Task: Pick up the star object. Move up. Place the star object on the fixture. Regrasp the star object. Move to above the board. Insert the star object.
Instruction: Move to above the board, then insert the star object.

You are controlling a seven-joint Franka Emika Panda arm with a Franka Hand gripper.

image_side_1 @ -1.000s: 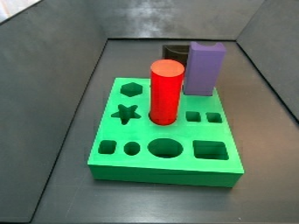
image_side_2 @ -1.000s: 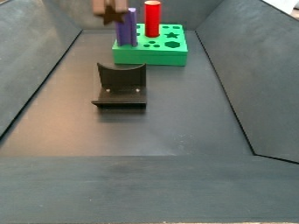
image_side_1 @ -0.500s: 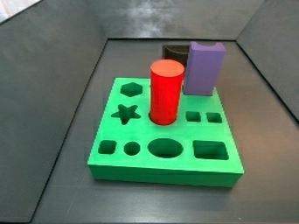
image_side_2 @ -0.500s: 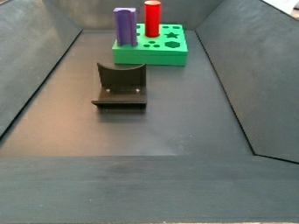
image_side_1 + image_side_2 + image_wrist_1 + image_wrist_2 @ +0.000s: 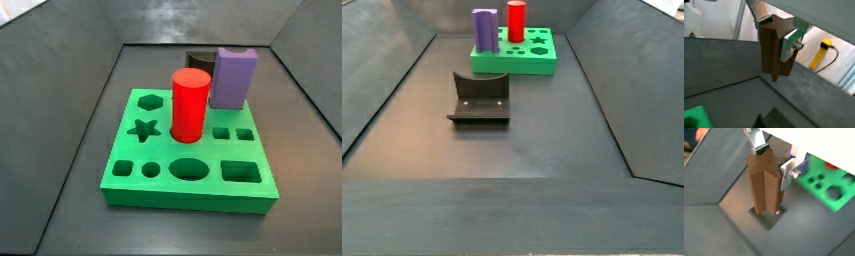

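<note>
Your claw (image 5: 769, 163) clamped on the tilted star peg (image 5: 765, 185), above the grey floor, out of both side views, green board (image 5: 187, 160) beyond.

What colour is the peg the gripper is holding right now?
Dark brown, wood-like: the star object sits between the gripper's silver fingers, clearest in a wrist view.

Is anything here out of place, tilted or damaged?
Nothing stands out but the tilted star object. The gripper, seen only in the wrist views, holds the star object at a tilt. The red cylinder and purple block stand upright in the board; the fixture looks intact.
</note>
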